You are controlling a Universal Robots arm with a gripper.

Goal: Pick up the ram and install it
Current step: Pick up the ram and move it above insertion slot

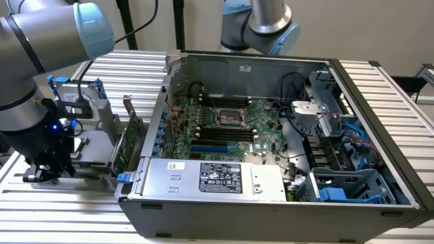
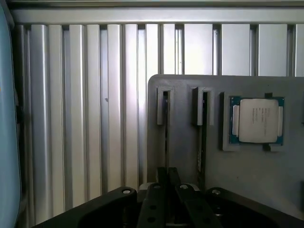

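Off at the exterior view's left, the arm [image 1: 27,76] is bent right down to the slatted metal surface [image 1: 129,71], with its pincer [image 1: 46,174] low over a grey holder [image 1: 95,168].

From the wrist view, the pincer [image 2: 167,173] looks all but closed. Its two dark fingers [image 2: 160,183] are pressed close on either side of a thin dark line, which I take to be the ram [image 2: 166,137] seen edge-on. It stands upright in the holder's slot that lies farther from the square silver processor chip [image 2: 257,120]. A second slot [image 2: 203,137] runs between the two, and I can't tell what is in it. The stick seems to be seated in its slot, not lifted.

I'd expect the stick to be very light, stiff and flat. It should be easy to pinch across its thin faces near the middle of the top edge. It is delicate, though, so a twist or a skewed pull could jam it in the slot or stress the board.

Moving right, a larger green expansion card [image 1: 127,140] stands on edge just beside the open computer case [image 1: 271,213]. Inside the case lies the motherboard [image 1: 265,119], with its long black memory slots [image 1: 224,134] near the processor socket. The slots sit well apart from the pincer and look unfilled from here. A grey power supply [image 1: 217,178] sits along the near wall. A second arm [image 1: 268,23] hangs above the back of the case.
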